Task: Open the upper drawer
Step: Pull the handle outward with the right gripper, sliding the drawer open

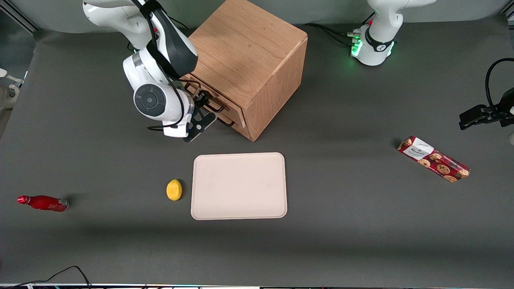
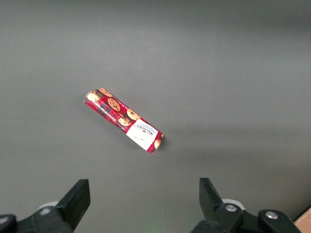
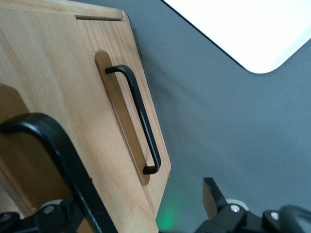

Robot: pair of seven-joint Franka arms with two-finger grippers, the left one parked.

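Hovering at the cabinet (image 1: 249, 60) front, the tool (image 1: 207, 105) has its fingers spread around the upper drawer's (image 1: 215, 100) handle (image 3: 58, 160), unclenched; the lower handle (image 3: 138, 119) sits just beneath.

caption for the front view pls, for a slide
Right arm's gripper at the upper drawer handle of the oak cabinet, farther from the camera than the tray and lemon.

My end effector (image 1: 202, 114) is black, on a white arm. Upper drawer (image 3: 43, 111): light oak, black bar handle (image 3: 36, 131). Counter (image 1: 341, 220): dark grey. Tray (image 1: 239, 186): pale pink. Lemon (image 1: 174, 190): yellow. Bottle (image 1: 43, 202): red. Cookie pack (image 1: 433, 159): red with brown cookies, white label.
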